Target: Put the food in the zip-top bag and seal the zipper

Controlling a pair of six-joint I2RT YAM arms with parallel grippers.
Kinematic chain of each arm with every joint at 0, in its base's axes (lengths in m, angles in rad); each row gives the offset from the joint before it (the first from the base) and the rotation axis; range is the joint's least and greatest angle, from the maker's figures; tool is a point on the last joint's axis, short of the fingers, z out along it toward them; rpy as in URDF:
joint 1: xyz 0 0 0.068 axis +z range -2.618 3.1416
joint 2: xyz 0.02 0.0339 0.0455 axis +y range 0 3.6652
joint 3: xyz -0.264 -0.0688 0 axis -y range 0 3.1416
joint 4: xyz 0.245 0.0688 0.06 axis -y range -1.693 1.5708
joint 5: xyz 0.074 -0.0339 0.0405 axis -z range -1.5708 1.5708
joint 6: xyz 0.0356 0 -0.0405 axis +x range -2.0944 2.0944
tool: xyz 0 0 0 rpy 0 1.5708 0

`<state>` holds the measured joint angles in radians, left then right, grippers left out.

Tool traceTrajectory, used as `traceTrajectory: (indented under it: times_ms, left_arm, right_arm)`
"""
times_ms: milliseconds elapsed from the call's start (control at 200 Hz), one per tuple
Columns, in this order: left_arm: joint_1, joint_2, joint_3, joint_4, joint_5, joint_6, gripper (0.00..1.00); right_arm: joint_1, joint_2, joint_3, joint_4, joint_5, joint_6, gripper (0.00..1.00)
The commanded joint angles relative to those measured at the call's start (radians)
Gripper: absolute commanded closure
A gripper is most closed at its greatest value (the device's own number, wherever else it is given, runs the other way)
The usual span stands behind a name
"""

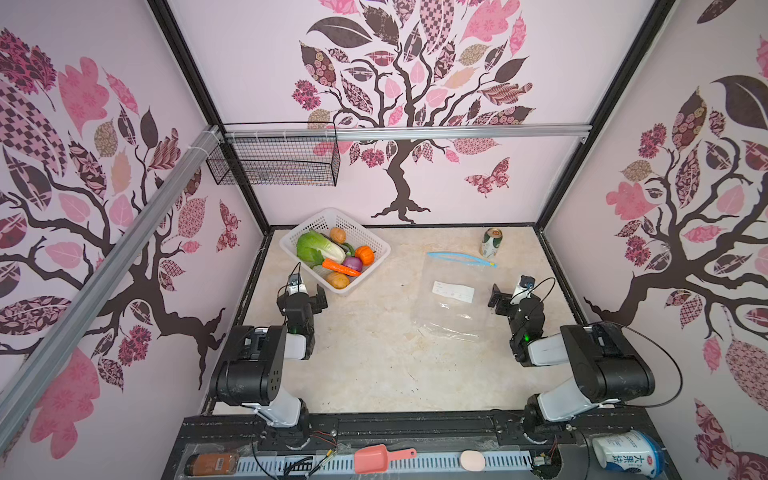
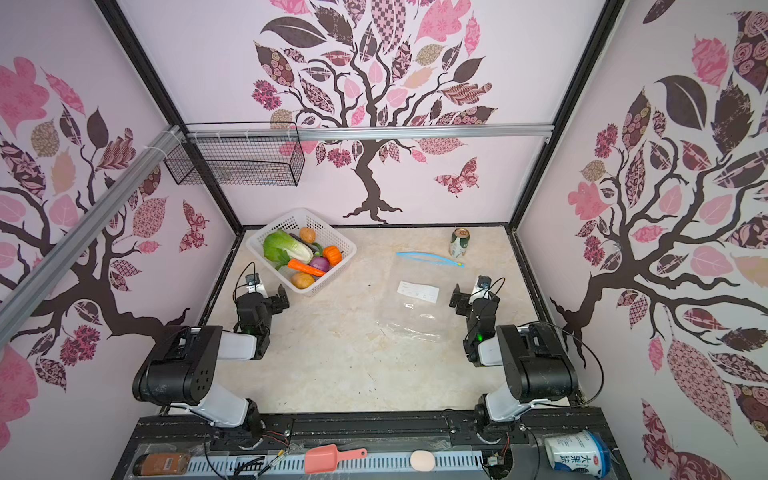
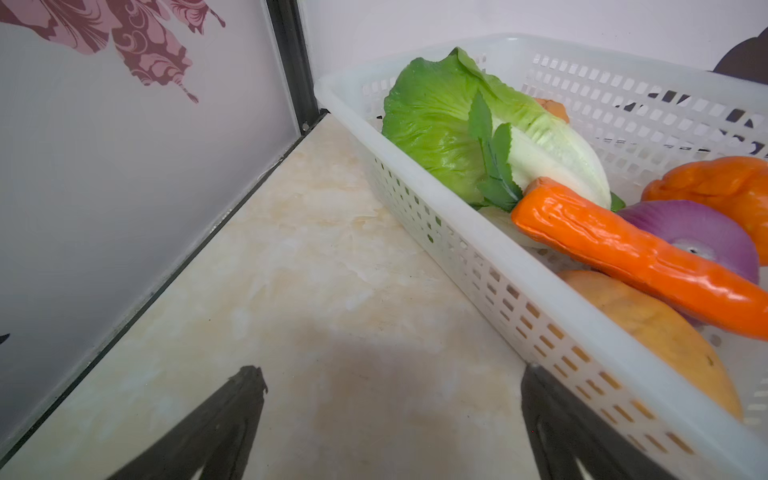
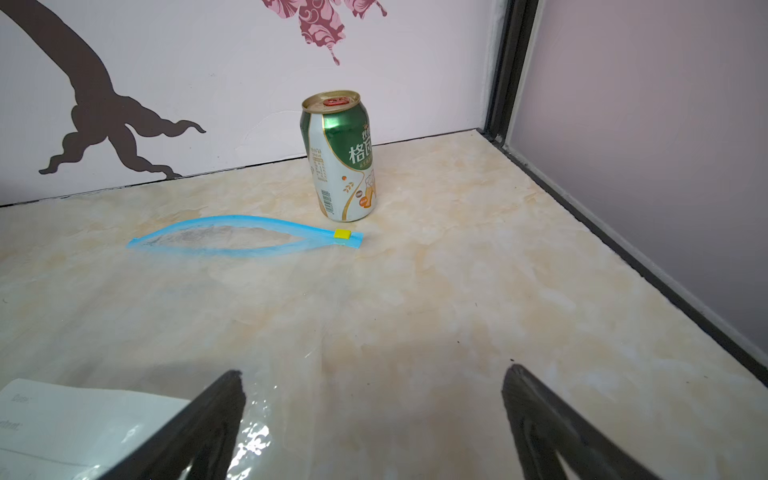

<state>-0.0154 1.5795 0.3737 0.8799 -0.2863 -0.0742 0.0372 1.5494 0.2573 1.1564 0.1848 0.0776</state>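
Note:
The food lies in a white basket at the back left: cabbage, carrot, pumpkin, onion and two potatoes. In the left wrist view the carrot crosses the onion. The clear zip-top bag lies flat at the right. Its blue zipper gapes apart, with the yellow slider at one end. My left gripper stands open beside the basket's near corner. My right gripper is open over the bag's right edge.
A green-white drink can stands upright behind the zipper, near the back wall. A black wire basket hangs on the back left wall. A pink scoop, a white tub and a brown bottle lie on the front rail.

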Motion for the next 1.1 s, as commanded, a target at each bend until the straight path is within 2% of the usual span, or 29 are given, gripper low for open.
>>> traceTrajectory:
  times_ms: [0,1090]
  left_arm:
    - [-0.002,-0.015,0.009,0.004,-0.006,0.005,0.01]
    - [0.0,-0.017,0.005,0.006,-0.004,0.004,0.01]
  right_arm:
    - [0.002,0.01,0.016,0.02,-0.008,-0.007,0.0]
    - [0.004,0.014,0.026,0.005,-0.003,-0.01,0.0]
